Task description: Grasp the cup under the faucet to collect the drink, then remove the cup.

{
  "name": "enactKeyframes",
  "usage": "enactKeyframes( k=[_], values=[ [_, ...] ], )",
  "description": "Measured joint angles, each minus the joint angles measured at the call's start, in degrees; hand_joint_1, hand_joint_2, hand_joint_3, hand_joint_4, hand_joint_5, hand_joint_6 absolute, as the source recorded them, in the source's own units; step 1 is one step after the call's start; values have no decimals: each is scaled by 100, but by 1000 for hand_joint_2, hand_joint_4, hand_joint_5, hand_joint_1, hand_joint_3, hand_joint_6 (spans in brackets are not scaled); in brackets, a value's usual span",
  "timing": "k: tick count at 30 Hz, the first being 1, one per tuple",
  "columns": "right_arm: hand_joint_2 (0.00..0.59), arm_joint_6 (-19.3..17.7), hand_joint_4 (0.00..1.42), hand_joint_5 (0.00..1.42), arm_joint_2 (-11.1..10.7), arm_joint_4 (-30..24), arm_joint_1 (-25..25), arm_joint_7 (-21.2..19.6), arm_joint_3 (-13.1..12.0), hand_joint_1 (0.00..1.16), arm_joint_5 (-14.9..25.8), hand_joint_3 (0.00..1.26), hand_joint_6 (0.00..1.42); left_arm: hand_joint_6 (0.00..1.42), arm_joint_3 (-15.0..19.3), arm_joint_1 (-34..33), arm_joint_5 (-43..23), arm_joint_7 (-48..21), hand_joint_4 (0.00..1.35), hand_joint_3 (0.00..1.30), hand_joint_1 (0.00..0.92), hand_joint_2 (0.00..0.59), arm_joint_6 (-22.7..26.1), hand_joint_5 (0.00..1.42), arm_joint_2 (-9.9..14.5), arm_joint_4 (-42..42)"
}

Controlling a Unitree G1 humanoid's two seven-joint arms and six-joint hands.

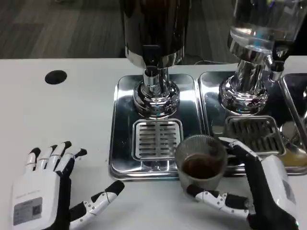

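A ribbed clear glass cup (pixel 201 165) with dark drink in its bottom stands upright at the front edge of the steel drip tray (pixel 124 124), in front of the grate (pixel 157 138). My right hand (pixel 252 191) wraps it from the right, thumb under its near side and fingers (pixel 242 148) behind it. The dark dispenser's faucet (pixel 151 76) hangs above the tray's chrome base, behind and left of the cup. My left hand (pixel 45 191) lies open on the table at the lower left, fingers spread, holding nothing.
A second dispenser with a clear tank (pixel 261 24) stands on its own drip tray (pixel 254 129) to the right. A black round hole (pixel 56 77) sits in the white table at the far left. Bare table stretches left of the trays.
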Motion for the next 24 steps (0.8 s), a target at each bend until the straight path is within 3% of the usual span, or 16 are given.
enactKeyframes(
  k=[14,24],
  values=[
    [210,-271,690,524,-143,-95,335,0,105,851,-197,615,413,63,-1,23,-19,4,0,358,0,74,-1,145,8,12],
    [217,-426,643,493,-246,204,315,-121,105,844,-366,596,391,63,-1,74,-14,7,0,358,0,74,0,145,8,11]
  ],
)
